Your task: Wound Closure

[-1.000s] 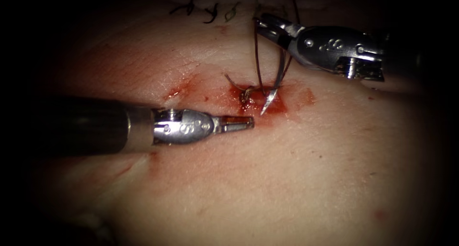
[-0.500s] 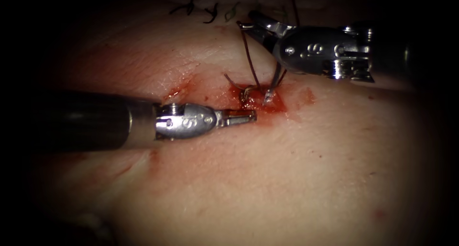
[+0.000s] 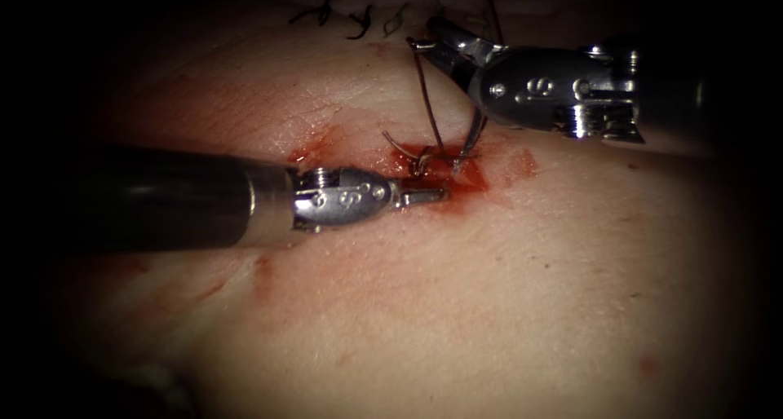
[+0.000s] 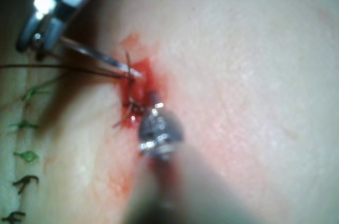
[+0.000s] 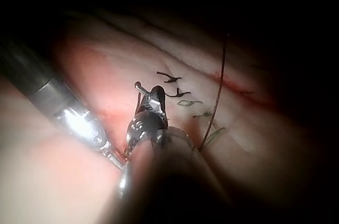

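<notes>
The right tool [image 3: 439, 37] reaches in over the tissue [image 3: 489, 288], jaws shut on the curved needle [image 3: 466, 146] near its tail. The needle hangs down, and its tip meets the red-stained cut [image 3: 444, 174] at the cut's right edge; how deep it sits I cannot tell. Dark thread [image 3: 428, 101] runs from the jaws down into the cut. The left tool [image 3: 434, 196] lies flat just left of the cut, jaws shut and holding nothing. In the left wrist view, the needle [image 4: 100, 60] slants from the right tool [image 4: 37, 44] to the cut, past the left tool [image 4: 152, 97].
Several finished stitch knots [image 3: 359, 19] sit in a row beyond the cut, also seen as knots [image 4: 24, 155] and knots [image 5: 175, 91]. A short cut thread end [image 3: 395, 140] sticks up left of the needle. Red fluid [image 3: 514, 165] stains the tissue around the cut.
The right tool turned, shifting the needle tip slightly at the cut's right edge. The left tool slid right, closer to the cut.
</notes>
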`<state>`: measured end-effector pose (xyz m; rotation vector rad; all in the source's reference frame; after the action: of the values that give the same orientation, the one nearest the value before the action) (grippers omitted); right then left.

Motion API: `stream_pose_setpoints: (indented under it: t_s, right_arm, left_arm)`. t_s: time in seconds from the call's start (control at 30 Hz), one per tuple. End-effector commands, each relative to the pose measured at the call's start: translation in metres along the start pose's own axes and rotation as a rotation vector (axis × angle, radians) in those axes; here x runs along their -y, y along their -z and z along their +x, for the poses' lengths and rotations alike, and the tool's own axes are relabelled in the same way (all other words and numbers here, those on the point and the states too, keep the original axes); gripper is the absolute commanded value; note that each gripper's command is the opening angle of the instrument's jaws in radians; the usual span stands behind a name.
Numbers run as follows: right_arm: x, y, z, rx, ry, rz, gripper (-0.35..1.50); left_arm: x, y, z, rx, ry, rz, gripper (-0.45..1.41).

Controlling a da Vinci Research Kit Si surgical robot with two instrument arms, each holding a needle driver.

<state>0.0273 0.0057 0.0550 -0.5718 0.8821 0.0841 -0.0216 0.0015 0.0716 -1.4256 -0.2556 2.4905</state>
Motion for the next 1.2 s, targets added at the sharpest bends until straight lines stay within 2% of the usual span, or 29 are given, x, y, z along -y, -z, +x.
stream_pose_setpoints:
  t_s: [0.03, 0.3, 0.67, 0.73, 0.87, 1.2]
  right_arm:
    - [0.0008, -0.0004, -0.0001, -0.001, 0.001, 0.003, -0.35]
    - [0.0009, 0.0002, -0.0004, 0.005, 0.014, 0.001, -0.35]
    - [0.0017, 0.0004, 0.0001, 0.022, 0.094, -0.014, -0.35]
    - [0.0019, 0.0004, 0.0006, 0.011, 0.119, -0.060, -0.35]
    - [0.0023, -0.0001, 0.0010, 0.012, 0.166, -0.077, -0.35]
    - [0.0062, -0.0012, 0.0001, 0.018, 0.254, -0.093, -0.35]
  left_arm:
    - [0.0001, -0.0009, -0.0004, 0.006, 0.000, -0.003, -0.23]
    - [0.0024, -0.0014, -0.0004, 0.035, 0.005, -0.005, -0.21]
    - [0.0024, -0.0032, 0.0009, 0.064, -0.002, -0.023, -0.21]
    - [0.0024, -0.0029, 0.0014, 0.061, 0.003, -0.027, -0.25]
    - [0.0020, -0.0020, 0.0017, 0.060, 0.004, -0.037, -0.25]
    - [0.0011, 0.0010, 0.0013, 0.055, -0.005, -0.062, -0.22]
